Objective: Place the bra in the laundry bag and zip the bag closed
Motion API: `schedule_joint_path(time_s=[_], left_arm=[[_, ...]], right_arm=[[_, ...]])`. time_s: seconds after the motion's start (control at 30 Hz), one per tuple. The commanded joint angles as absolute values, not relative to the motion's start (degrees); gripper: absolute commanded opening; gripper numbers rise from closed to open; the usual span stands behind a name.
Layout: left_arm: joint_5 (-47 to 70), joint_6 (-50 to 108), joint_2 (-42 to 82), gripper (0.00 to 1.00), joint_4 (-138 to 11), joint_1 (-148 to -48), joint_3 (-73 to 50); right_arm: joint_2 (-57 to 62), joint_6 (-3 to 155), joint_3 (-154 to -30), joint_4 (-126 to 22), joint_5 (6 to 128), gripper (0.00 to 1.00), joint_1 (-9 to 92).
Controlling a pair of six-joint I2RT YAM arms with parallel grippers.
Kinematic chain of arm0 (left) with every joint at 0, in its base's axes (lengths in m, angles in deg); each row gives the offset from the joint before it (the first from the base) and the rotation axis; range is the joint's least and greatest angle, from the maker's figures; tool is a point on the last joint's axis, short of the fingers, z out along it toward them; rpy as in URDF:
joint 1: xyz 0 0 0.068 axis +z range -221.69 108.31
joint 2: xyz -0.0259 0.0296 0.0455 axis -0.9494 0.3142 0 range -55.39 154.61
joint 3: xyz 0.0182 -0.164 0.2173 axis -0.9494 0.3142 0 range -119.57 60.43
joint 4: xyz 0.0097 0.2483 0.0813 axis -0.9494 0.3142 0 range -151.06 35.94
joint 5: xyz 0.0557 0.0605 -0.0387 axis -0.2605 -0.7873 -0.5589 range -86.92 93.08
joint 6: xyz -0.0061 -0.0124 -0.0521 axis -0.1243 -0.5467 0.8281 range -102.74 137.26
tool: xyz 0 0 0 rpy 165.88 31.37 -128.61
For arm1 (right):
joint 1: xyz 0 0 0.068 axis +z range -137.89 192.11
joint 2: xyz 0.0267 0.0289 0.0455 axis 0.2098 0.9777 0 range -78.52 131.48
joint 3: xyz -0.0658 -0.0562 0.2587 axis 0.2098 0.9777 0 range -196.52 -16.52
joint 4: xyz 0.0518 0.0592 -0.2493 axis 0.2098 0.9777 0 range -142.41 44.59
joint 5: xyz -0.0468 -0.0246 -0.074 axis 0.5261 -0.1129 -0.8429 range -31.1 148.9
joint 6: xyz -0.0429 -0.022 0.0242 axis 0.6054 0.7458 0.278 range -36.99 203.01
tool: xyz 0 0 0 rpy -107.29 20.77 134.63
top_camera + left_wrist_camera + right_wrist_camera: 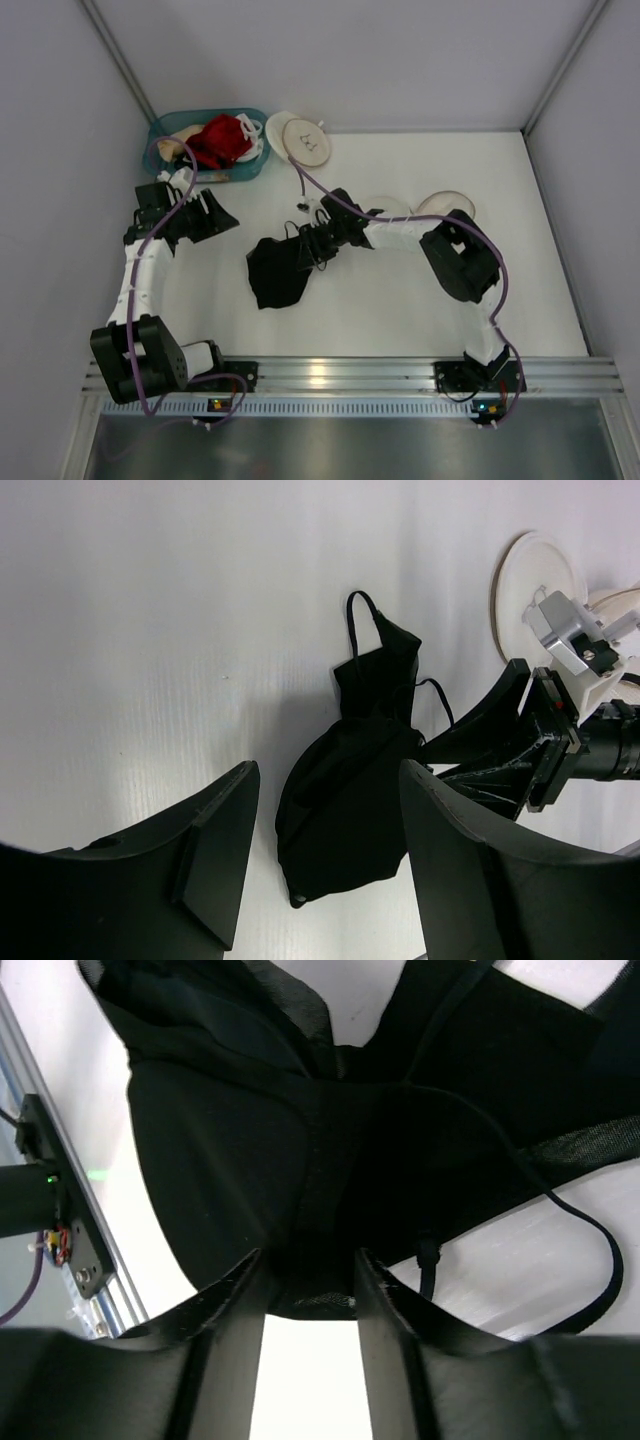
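The bra lies on the counter directly ahead of the right hand, one edge between its open fingertips. The left hand hangs apart from the bra, which lies ahead of its spread fingers. Off that hand's left side sits a bin holding garments. The laundry bag leans just beside the bin, well off the right hand's right side.

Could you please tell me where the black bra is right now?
In the top view, the bra lies left of centre on the table, one edge between the right gripper's open jaws.
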State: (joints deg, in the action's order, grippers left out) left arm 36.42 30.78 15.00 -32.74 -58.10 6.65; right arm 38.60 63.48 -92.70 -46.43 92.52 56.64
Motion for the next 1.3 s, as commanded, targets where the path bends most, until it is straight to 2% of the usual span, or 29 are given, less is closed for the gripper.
schedule_joint_path(time_s=[0.0,0.1,0.13,0.2,0.23,0.3,0.37,0.4,0.47,0.5,0.53,0.6,1.0,1.27], left_arm=[[36.1,30.7,14.4,0.64,-32.8,-57.5,6.2],[36.2,30.6,14.1,0.64,-32.8,-57.4,6.3],[36.3,30.6,14.1,0.64,-32.8,-57.4,6.3],[36.3,30.5,14.1,0.64,-32.8,-57.5,6.3],[36.3,30.5,14.1,0.64,-32.8,-57.5,6.3],[36.5,30.4,14.4,0.64,-32.8,-57.4,6.6],[36.6,30.0,14.6,0.64,-32.8,-57.4,6.6],[36.5,29.7,15.2,0.64,-32.8,-57.4,6.5],[36.0,28.3,16.2,0.64,-32.8,-57.4,4.5],[35.2,27.9,17.4,0.63,-32.8,-57.4,3.7],[34.8,27.6,17.7,0.63,-32.8,-57.4,3.0],[34.6,27.5,18.9,0.64,-32.8,-57.3,0.9],[36.7,30.3,20.5,0.61,-32.8,-57.1,0.2],[38.0,32.5,21.4,0.60,-32.8,-57.0,-2.0]], right_arm=[[39.2,66.3,-96.2,-45.9,90.9,0.39,57.8],[39.3,68.0,-97.4,-44.1,90.6,0.36,58.1],[39.4,68.8,-97.7,-43.0,90.4,0.42,58.3],[39.3,69.1,-98.0,-42.7,90.1,0.60,58.3],[39.2,69.3,-98.0,-42.7,90.3,0.59,58.3],[39.3,69.2,-98.3,-42.7,92.0,0.49,58.3],[39.8,69.3,-98.5,-42.5,93.0,0.46,58.5],[40.0,69.5,-98.8,-42.3,94.3,0.38,58.6],[40.7,70.3,-99.1,-42.4,96.3,0.29,58.8],[40.8,70.6,-99.9,-41.4,98.1,0.17,58.8],[41.2,71.8,-100.5,-40.9,98.8,0.10,58.7],[41.2,72.6,-101.9,-38.8,99.8,0.00,58.7],[27.9,74.9,-102.4,-39.8,103.8,0.00,55.6],[26.8,89.6,-117.6,-25.1,105.6,0.00,54.7]])
